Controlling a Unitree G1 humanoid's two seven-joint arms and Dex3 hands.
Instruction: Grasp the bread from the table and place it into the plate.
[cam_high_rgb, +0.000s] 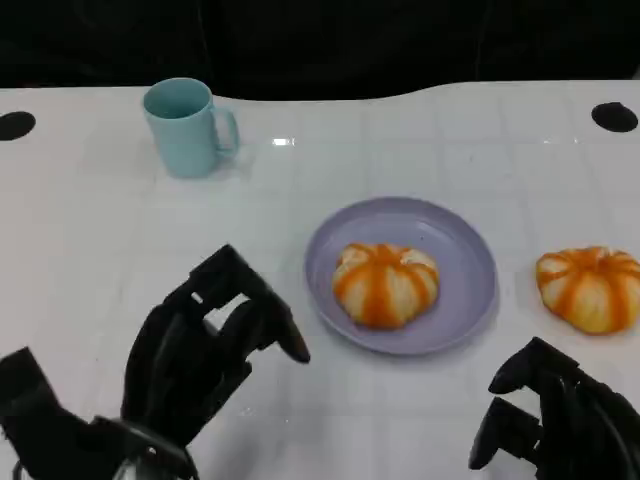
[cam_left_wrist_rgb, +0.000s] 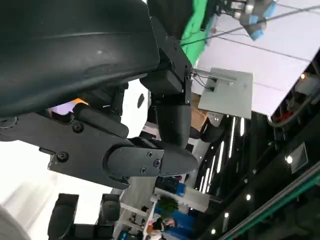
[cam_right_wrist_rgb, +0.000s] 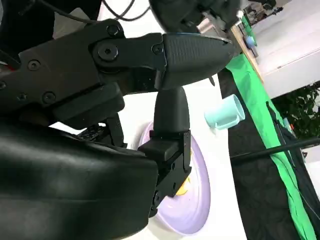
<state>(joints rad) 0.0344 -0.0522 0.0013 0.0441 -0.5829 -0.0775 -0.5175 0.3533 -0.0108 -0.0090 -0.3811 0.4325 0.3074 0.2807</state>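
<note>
Two breads lie before us: one already rests in the plate, the other bread sits on the table just ahead of our right hand. Both that hand and our left hand are released, holding nothing. We should reach forward, spread the fingers wide over the loaf's crown, and close gently.

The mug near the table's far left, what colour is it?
The mug is light blue, a pale teal; the head view shows it best.
</note>
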